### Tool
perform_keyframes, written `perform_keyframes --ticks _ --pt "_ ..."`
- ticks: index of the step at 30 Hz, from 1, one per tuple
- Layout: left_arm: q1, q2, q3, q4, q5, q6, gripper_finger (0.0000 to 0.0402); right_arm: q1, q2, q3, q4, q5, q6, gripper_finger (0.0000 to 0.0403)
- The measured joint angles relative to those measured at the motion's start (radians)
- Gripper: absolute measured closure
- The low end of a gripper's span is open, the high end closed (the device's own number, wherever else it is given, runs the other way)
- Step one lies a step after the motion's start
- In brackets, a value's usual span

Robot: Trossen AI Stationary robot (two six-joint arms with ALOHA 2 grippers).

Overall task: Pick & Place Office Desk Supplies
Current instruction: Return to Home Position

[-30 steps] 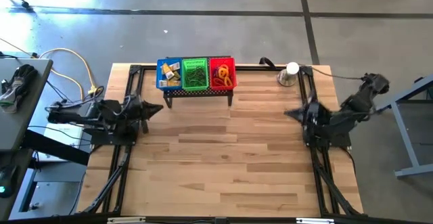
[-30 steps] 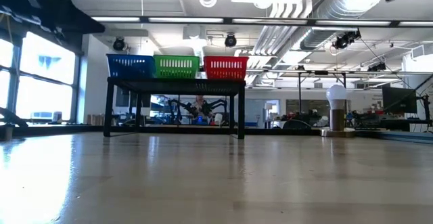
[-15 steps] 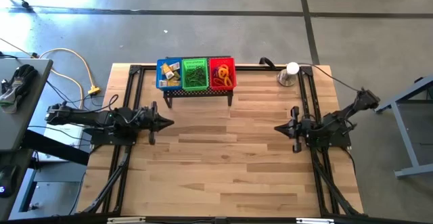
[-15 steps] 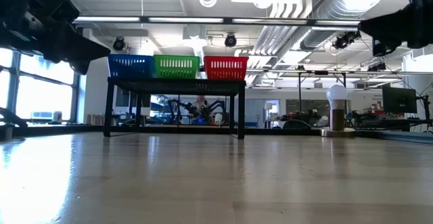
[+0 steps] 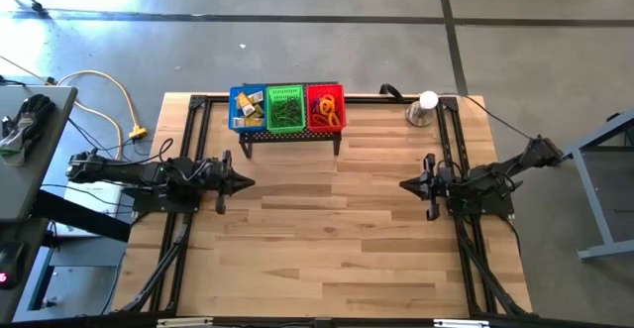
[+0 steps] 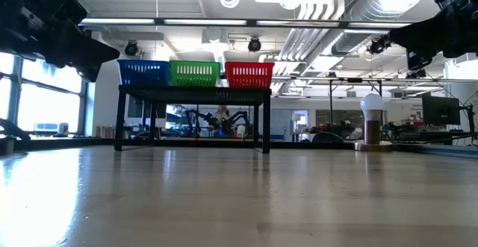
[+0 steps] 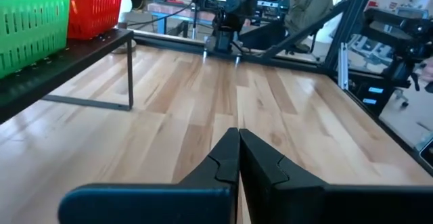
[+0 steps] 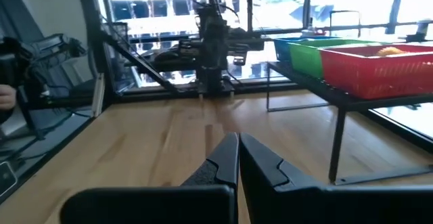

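The left claw point(image 5: 244, 180) and right claw point(image 5: 405, 184) are held clenched above the table point(image 5: 327, 239). Supplies point(image 5: 323, 111) are seen, apparently, in the baskets point(image 6: 195, 74).

Grey concrete floor point(image 5: 555, 31) around the wooden bench point(image 5: 327, 259), bright windows point(image 6: 48, 101) at nine o'clock, ceiling ducts point(image 6: 325, 8) at one o'clock.
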Motion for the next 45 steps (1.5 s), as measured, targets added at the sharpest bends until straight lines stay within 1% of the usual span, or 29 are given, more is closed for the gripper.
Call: perform_keyframes --ticks 4,10,15,45 --pt "0.0 0.002 0.0 -0.004 0.0 -0.033 0.0401 0.001 0.001 0.0 -0.001 -0.004 0.003 0.0401" --pt "0.0 0.002 -0.001 0.001 0.0 0.01 0.0401 0.001 0.001 0.0 0.0 -0.003 0.002 0.0401" --pt "0.0 0.002 -0.001 0.0 -0.001 -0.034 0.0401 0.001 0.001 -0.001 0.0 -0.002 0.002 0.0401" --pt "0.0 0.003 -0.002 0.0 -0.001 -0.037 0.0401 0.001 0.001 -0.002 -0.002 -0.002 0.001 0.0401"
